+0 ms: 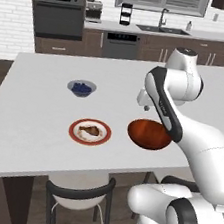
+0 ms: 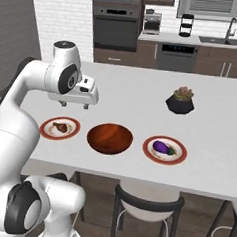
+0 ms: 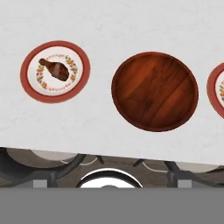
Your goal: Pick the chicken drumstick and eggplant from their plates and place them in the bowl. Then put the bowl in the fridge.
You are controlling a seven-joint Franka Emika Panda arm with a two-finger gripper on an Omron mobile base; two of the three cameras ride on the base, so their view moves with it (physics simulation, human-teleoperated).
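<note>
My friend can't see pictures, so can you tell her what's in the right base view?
A white robot arm holds its open gripper above a white kitchen island. In a row near the front edge are a plate with a chicken drumstick, an empty brown bowl and a plate with an eggplant. A potted plant sits farther back.

**A home kitchen**

We are in a home kitchen. At the back wall we see a dark wall oven (image 1: pixel 58 13) set in brown cabinets, a dishwasher (image 1: pixel 120 45) under the counter, a sink (image 1: pixel 162 29) with a tall faucet below a shuttered window (image 1: pixel 162 0), and white brick tiling. In front stands a wide white island counter (image 1: pixel 39 104) with a dark-framed stool (image 1: pixel 78 195) tucked beneath and dishes of food on top.
</note>
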